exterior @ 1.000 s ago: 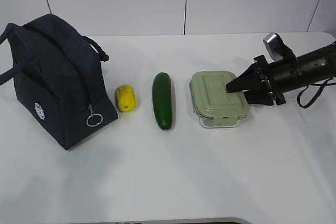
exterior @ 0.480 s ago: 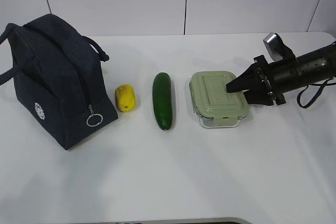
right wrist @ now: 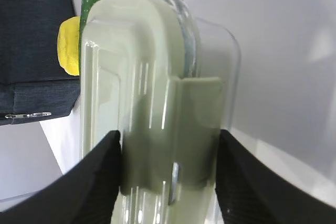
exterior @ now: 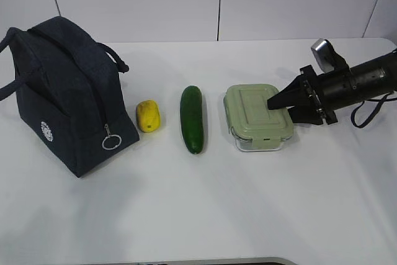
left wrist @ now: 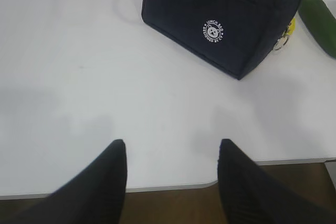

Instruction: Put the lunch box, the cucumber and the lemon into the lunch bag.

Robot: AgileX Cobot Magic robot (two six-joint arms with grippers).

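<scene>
The lunch box, clear glass with a sage-green lid, rests on the white table right of centre. My right gripper reaches in from the right and is shut on its right end. In the right wrist view one finger lies against the lid and the other against the glass base of the lunch box. The cucumber lies left of the box, the lemon beyond it. The navy lunch bag stands at the far left, its zipper closed. My left gripper hangs open over the table's front edge, well short of the lunch bag.
A ring pull hangs at the bag's lower front corner. The table's front edge runs just under the left fingers. A black cable loops below the right arm. A white wall closes off the back.
</scene>
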